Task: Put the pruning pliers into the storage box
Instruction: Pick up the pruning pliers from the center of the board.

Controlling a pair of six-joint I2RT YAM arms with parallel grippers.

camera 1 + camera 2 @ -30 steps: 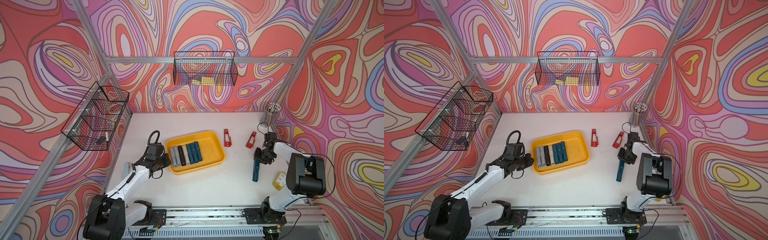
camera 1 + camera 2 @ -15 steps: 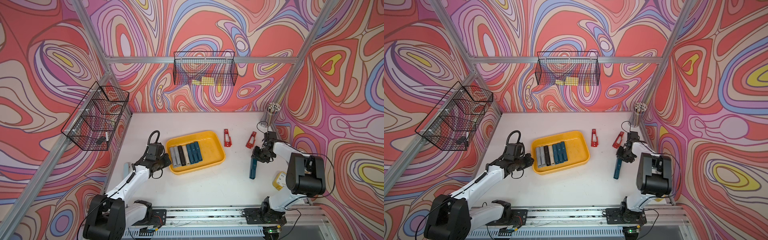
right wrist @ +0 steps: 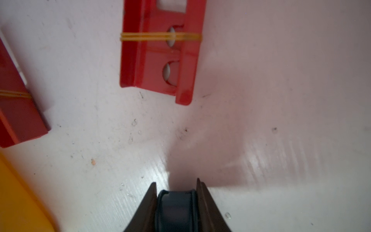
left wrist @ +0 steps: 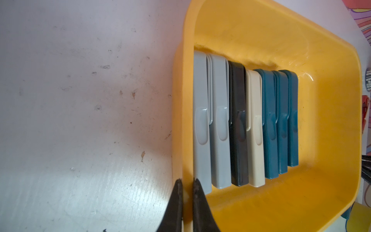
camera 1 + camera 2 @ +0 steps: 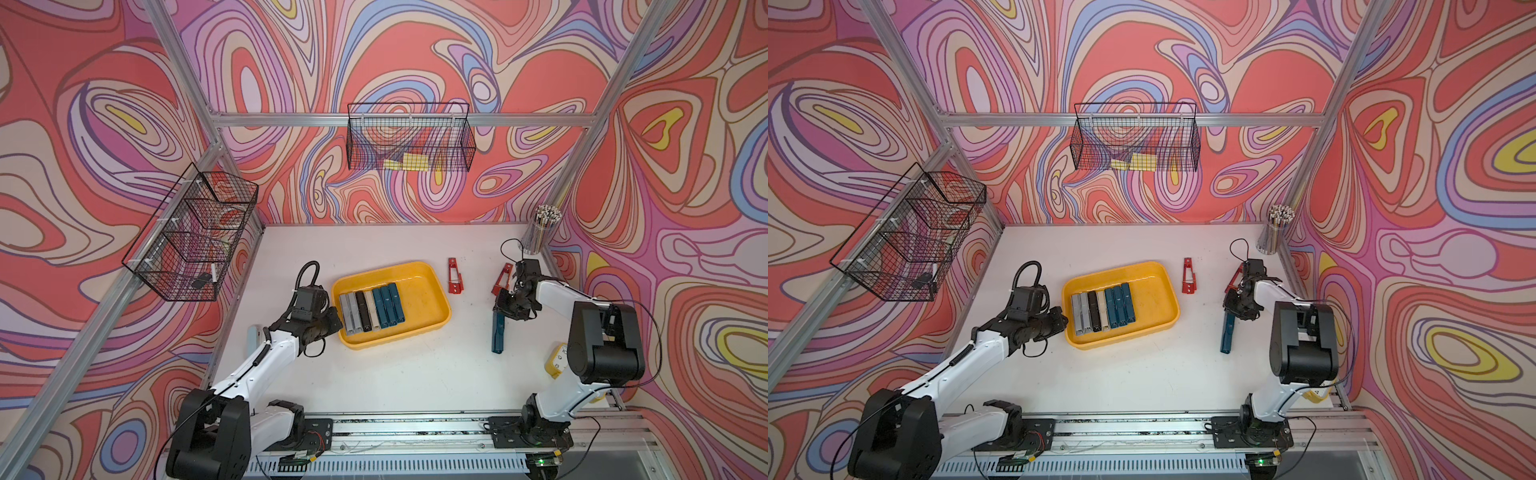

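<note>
The yellow storage box (image 5: 422, 297) sits centrally, seven pruning pliers (image 5: 371, 309) rowed in its left half. The left gripper (image 4: 186, 180) is nearly closed, pinching the box's left wall by its near corner. Well right of the box, the right gripper (image 3: 176, 181) is clamped on one end of a teal bar (image 5: 497, 332) trailing nearward; whether its free end touches the table (image 5: 395, 374) is unclear. Two red pliers (image 5: 456, 287) lie farther back. Held by one end, the bar could swing, slip, or catch the rim.
</note>
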